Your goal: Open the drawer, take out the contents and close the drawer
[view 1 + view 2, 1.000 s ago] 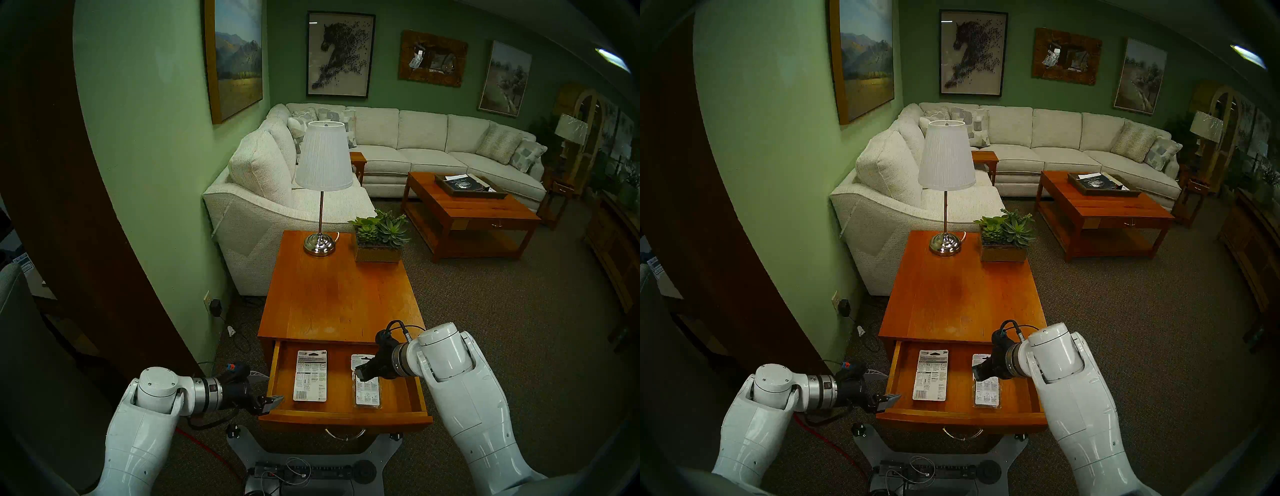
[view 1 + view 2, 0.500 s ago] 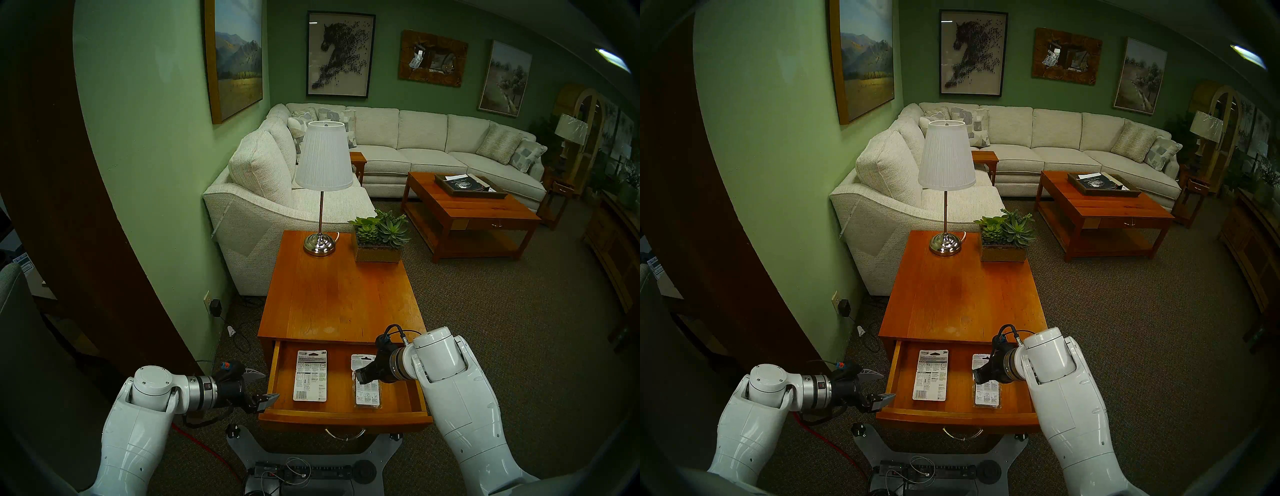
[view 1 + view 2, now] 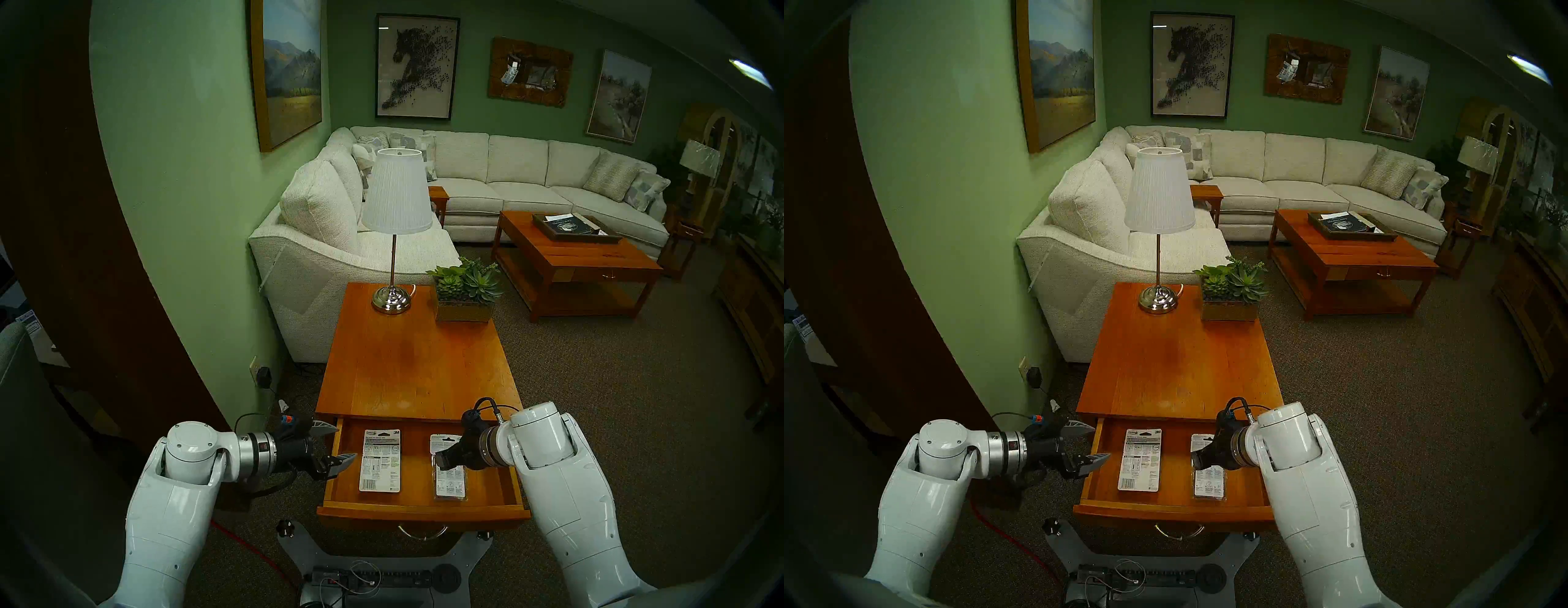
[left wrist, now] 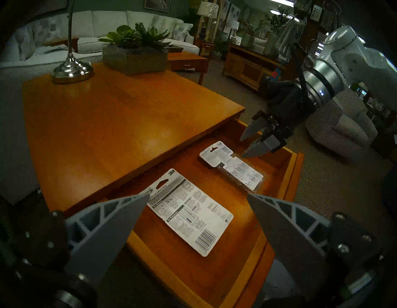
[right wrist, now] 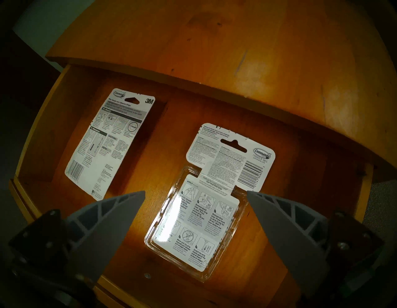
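Right wrist view: the right pincer (image 5: 194, 194) is hanging spread above the blister pack (image 5: 199, 215) lying directly beneath it in the pulled-out drawer (image 5: 305, 163), apparently lining up a grab; in the left wrist view, the left pincer (image 3: 335, 443), likewise spread, is facing the 3M card (image 3: 380, 460) just ahead.

Lamp (image 3: 396, 204) and succulent planter (image 3: 464, 302) on tabletop (image 3: 415, 365)

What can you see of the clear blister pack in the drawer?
The blister pack is a small clear plastic shell with a white printed header card carrying a barcode and hang slot, instruction panels showing through. It lies flat, printed side up, on the open drawer floor's right half, apart from the flat white card. The right claw hovers open above it.
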